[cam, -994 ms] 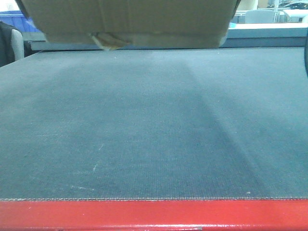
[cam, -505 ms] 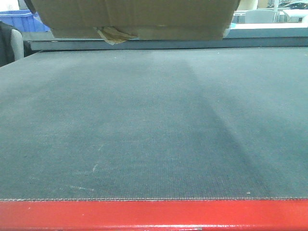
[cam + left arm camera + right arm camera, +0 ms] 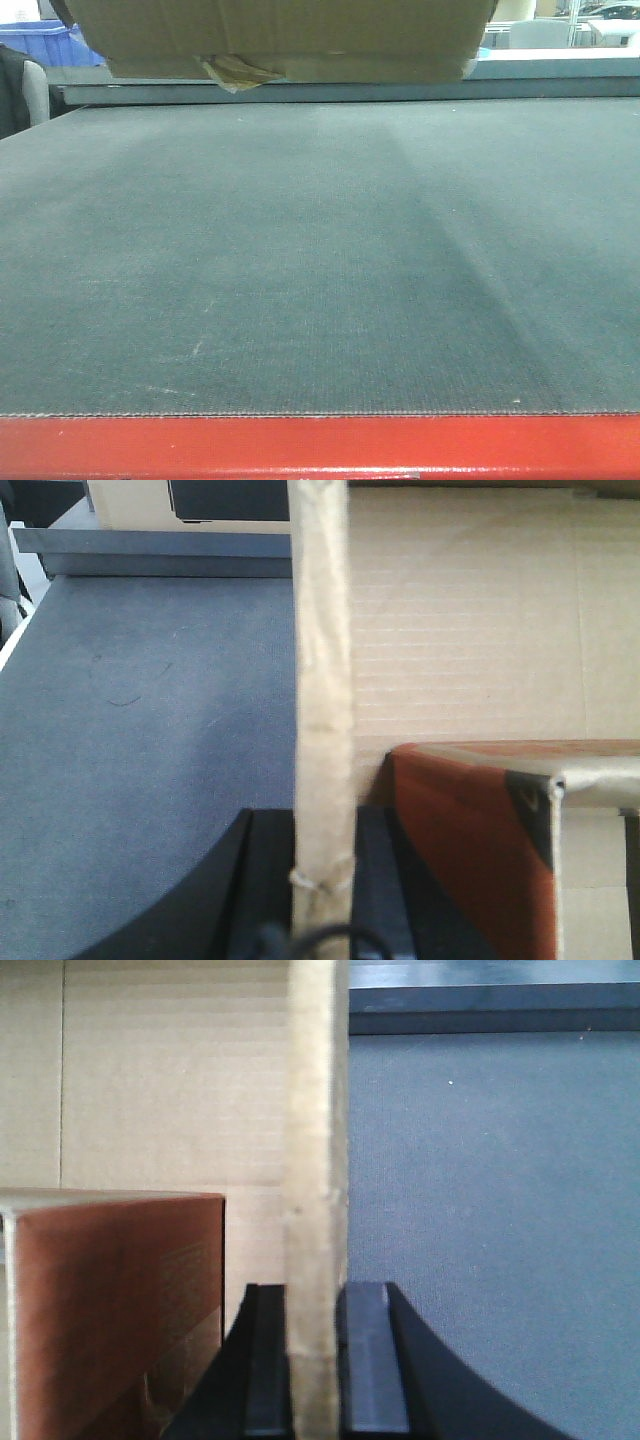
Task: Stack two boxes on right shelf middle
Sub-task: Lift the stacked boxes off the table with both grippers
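A wide grey woven surface (image 3: 300, 270) fills nearly the whole front view, bare from its red front edge (image 3: 320, 445) to a dark rail (image 3: 350, 90) along the far side, with open room left and right. A large cardboard box (image 3: 280, 35) hangs above the far part of this surface, clear of it. Its top is cut off by the frame, so only the underside and lower wall show. A loose scrap of tape (image 3: 235, 72) dangles from its bottom edge on the left. Behind it, a blue bin (image 3: 40, 40) and pale furniture are partly visible. In the left wrist view, the left gripper (image 3: 322, 880) pinches one upright wall of the box between its two black fingers, the wall edge running straight up the picture. In the right wrist view, the right gripper (image 3: 315, 1345) clamps the opposite wall in the same way. Inside the box, a smaller red-brown box (image 3: 110, 1300) sits against the inner wall, cut off at the frame edge in both wrist views. Faint print on its side is too blurred to read. No other writing can be made out.
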